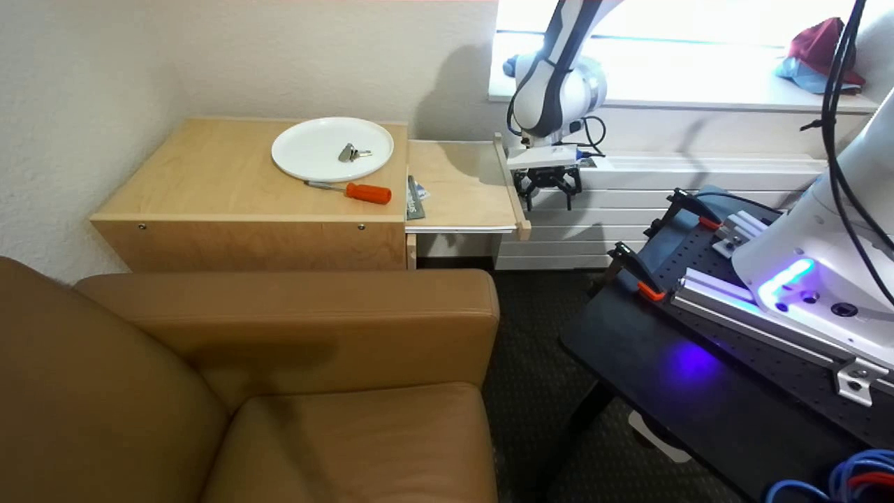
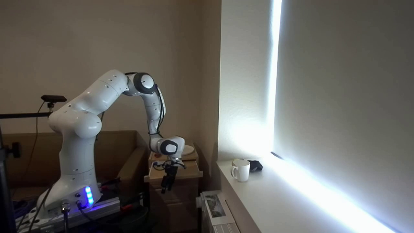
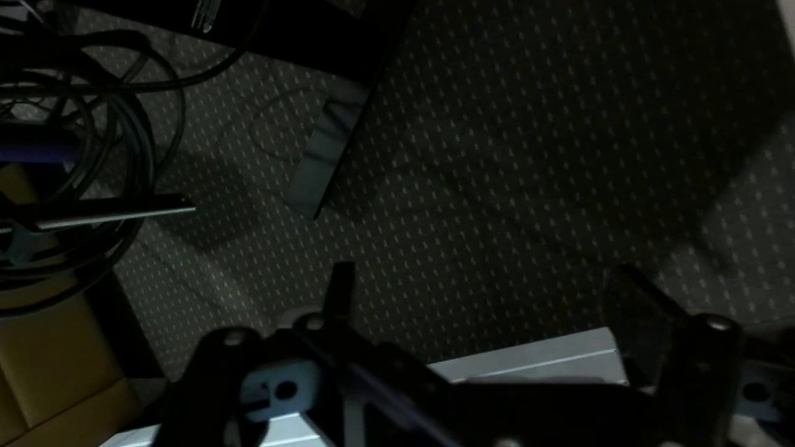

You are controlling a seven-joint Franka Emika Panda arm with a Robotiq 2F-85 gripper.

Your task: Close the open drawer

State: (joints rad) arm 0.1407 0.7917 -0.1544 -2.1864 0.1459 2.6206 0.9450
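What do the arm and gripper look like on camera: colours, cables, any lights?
The arm is glossy white and rounded, with dark rings around white caps. Black cables run along its forearm, and a blue light glows on its base. The gripper is mostly black, with two slim fingers and blue-grey pieces.

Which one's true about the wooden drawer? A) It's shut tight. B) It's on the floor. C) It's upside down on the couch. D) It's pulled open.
D: in an exterior view the drawer sticks out from the side table, with its inside showing.
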